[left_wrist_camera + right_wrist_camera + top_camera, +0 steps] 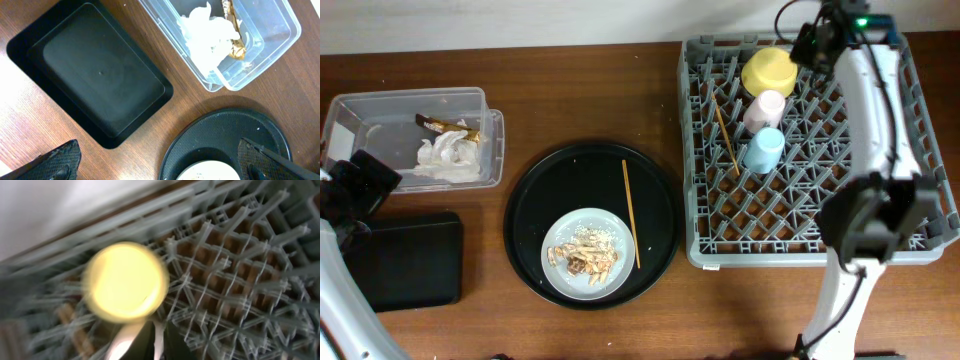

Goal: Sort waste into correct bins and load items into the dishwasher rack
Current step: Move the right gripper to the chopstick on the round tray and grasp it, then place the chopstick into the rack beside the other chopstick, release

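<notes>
The rack (880,215) holds the yellow bowl (769,70) upside down, the pink cup (765,108), the light blue cup (763,148) and one chopstick (726,138). The other chopstick (631,212) lies on the large round black tray beside the grey plate (610,230), which carries the food scraps (588,258). The foil wrapper (448,150) lies in the clear box (492,150). The shallow black tray (405,262) is empty. My right gripper (807,45) hovers just right of the bowl (125,282); its view is blurred and the fingers look shut. My left gripper (160,165) is open and empty.
The large round black tray (535,200) sits mid-table between the bins and the rack. In the left wrist view, the shallow black tray (100,75), the clear box (280,22) with foil (212,35), and the round tray (225,135) lie below the fingers.
</notes>
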Tool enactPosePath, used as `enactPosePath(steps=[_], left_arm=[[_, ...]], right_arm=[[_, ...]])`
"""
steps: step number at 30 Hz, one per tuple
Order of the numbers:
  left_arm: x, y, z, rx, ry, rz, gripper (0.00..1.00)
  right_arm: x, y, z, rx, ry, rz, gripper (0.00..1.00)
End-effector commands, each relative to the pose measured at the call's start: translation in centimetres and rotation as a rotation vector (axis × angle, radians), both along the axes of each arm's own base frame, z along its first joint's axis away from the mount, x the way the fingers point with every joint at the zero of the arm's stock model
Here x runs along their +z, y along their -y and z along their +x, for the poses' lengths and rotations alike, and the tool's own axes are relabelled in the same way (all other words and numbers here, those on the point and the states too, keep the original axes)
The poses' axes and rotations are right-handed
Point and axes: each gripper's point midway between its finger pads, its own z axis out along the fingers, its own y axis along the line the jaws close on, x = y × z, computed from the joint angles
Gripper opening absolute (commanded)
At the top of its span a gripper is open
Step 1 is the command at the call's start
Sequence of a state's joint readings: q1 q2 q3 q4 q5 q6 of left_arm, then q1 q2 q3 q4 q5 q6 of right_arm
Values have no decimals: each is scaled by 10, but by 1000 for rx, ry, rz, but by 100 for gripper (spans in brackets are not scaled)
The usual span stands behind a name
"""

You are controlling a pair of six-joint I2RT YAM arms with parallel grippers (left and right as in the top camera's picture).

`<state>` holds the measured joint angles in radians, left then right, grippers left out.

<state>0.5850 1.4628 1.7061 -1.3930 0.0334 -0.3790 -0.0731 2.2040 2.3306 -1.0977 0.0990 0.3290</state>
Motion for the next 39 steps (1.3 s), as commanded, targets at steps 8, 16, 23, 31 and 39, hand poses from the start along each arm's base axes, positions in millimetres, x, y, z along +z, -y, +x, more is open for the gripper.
enactPosePath(steps=[8,16,23,31,39], left_arm=[[1,-1,-1,6,1,3,99],[1,-1,-1,6,1,3,99],[1,-1,-1,6,1,3,99],[1,-1,-1,6,1,3,99],[1,-1,-1,6,2,4,99]], right_arm=[[18,-226,-137,680,-310,261,63],[-106,-344,-168,755,-546,67,33],[-188,-348,-173,680,-688,13,27],[-223,-360,-180,676,-720,5,27],[-199,-355,-173,641,-695,25,4]])
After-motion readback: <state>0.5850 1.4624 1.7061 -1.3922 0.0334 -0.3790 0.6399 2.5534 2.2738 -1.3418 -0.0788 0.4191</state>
